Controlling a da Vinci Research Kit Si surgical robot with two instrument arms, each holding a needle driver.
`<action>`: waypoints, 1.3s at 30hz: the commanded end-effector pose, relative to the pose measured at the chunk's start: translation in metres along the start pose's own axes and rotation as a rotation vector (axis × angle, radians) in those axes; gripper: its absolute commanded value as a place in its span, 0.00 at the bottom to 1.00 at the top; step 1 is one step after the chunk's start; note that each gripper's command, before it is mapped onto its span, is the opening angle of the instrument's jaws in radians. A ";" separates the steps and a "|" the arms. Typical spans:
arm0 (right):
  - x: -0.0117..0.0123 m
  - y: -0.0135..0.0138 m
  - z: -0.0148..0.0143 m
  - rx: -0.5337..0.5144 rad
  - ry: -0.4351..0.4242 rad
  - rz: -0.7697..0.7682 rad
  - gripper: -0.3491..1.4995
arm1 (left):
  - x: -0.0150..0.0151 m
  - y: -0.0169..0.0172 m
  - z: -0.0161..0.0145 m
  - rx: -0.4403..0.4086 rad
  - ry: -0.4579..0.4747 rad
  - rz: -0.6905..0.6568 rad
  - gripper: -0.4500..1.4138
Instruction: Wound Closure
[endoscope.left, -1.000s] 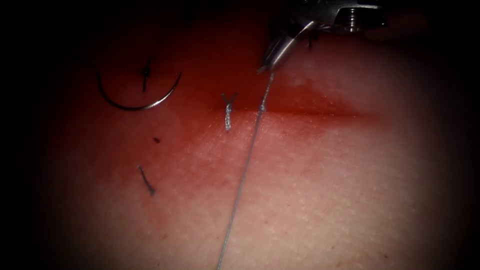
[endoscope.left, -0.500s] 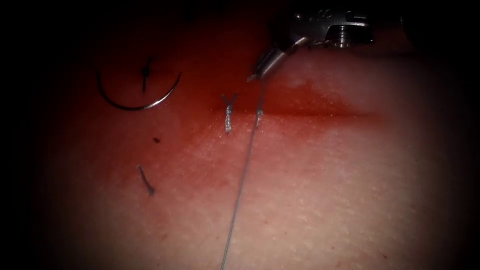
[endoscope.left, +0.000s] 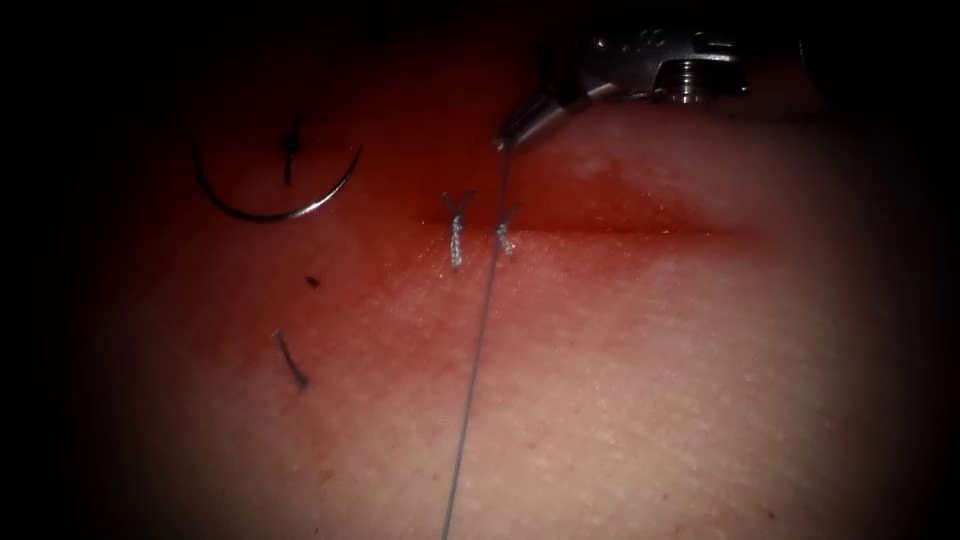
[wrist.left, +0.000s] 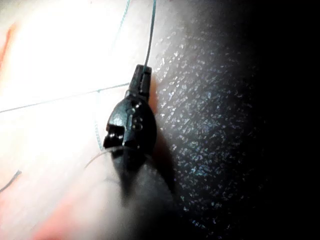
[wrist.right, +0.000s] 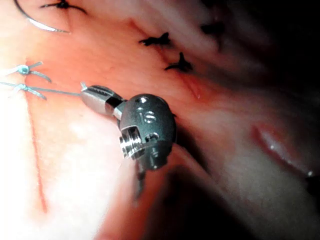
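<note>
— Red fluid (endoscope.left: 590, 200) stains the tissue (endoscope.left: 650, 400) all round the cut (endoscope.left: 640, 232), which runs across the endoscope view. Where's the needle?

— Lying loose on the tissue, well to the left of both tools: the needle (endoscope.left: 275, 195), curve sagging like a bowl, in no jaws and not in the tissue as far as I can see.

— And the right tool?

— Right tool (endoscope.left: 510, 135) comes in from above the cut, jaws closed thin on the thread (endoscope.left: 480, 340). From its tip the thread drops straight to the knot (endoscope.left: 507, 238) on the cut, then runs on, long and taut, toward the near edge. An earlier stitch (endoscope.left: 456, 230) sits just left of it.

— Left tool?

— In its wrist view the left tool (wrist.left: 142, 77) has its jaws closed on the thread too, the strand leading straight off its tip. So the thread's long line passes between the two tools, knot nearer the right one.

— Anything else?

— A cut end (endoscope.left: 292, 360) lies on the tissue, lower left.
</note>
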 end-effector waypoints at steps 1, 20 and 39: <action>0.0006 0.0004 0.0008 0.005 0.016 -0.008 0.00 | -0.0003 -0.0009 0.0005 0.014 -0.006 0.014 0.00; 0.0088 -0.0072 -0.0031 -0.235 0.182 -0.027 0.74 | 0.0011 -0.0177 -0.0065 0.110 -0.199 0.342 0.00; 0.0119 -0.0141 0.0128 -0.007 0.422 -0.110 0.00 | 0.0016 -0.0252 -0.0095 0.116 -0.058 0.491 0.00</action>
